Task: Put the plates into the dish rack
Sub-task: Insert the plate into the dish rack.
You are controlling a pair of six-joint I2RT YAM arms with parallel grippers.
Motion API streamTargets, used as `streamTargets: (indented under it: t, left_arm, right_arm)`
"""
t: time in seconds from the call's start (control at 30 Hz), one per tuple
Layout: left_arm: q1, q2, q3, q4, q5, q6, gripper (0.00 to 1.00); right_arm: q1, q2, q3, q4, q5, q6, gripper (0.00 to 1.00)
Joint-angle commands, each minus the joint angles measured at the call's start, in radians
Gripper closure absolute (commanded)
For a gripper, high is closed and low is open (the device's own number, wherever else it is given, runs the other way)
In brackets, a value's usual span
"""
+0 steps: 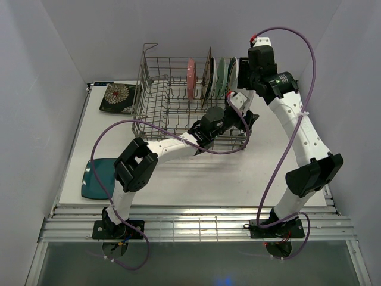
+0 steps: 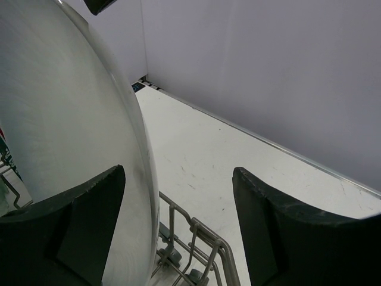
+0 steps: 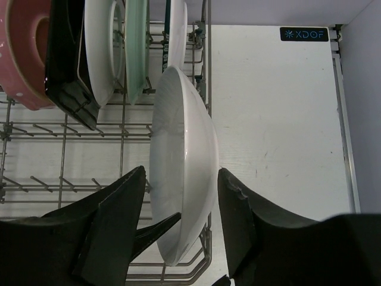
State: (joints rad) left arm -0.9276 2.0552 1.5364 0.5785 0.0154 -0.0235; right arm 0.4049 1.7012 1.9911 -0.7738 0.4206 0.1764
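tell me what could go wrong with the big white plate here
The white plate stands on edge in the last slot by the dish rack's side wall; let go, it may tip outward. The right gripper straddles it closely and the left gripper straddles its edge too, so pulling away could drag it.

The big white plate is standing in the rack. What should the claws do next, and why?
Probably draw both claws straight back off the white plate. It stands on edge in the dish rack, the left claw is open around its edge and the right claw straddles it, so a sideways pull could tip it.
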Motion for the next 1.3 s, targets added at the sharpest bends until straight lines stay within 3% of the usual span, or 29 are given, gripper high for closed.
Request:
streamTargets:
  t: [0.0, 0.07, 0.27, 0.37, 0.73, 1.13, 1.27]
  left_arm:
    - [-0.007, -0.046, 0.030, -0.009, 0.000, 0.002, 0.17]
    - [-0.007, -0.049, 0.028, -0.009, 0.000, 0.007, 0.14]
    - [-0.007, -0.072, 0.002, -0.009, -0.035, 0.010, 0.03]
    - [-0.007, -0.093, -0.012, -0.009, -0.017, 0.010, 0.02]
    - [-0.007, -0.187, -0.067, -0.052, 0.000, 0.019, 0.02]
    - [0.004, -0.474, -0.309, -0.084, 0.000, 0.003, 0.02]
    - [0.004, -0.587, -0.370, -0.129, -0.058, 0.019, 0.02]
  right_arm:
    - [-0.001, -0.051, 0.026, 0.050, -0.017, 0.001, 0.39]
    - [-0.001, -0.054, 0.028, 0.048, -0.016, 0.001, 0.35]
    - [-0.001, -0.067, 0.029, 0.050, -0.016, 0.002, 0.04]
    - [-0.001, -0.074, 0.026, 0.050, -0.017, 0.003, 0.10]
    - [-0.005, -0.161, -0.031, 0.082, -0.091, 0.017, 0.10]
    - [-0.008, -0.409, -0.265, 0.163, -0.178, 0.054, 0.10]
    - [-0.008, -0.529, -0.400, 0.197, -0.171, 0.064, 0.10]
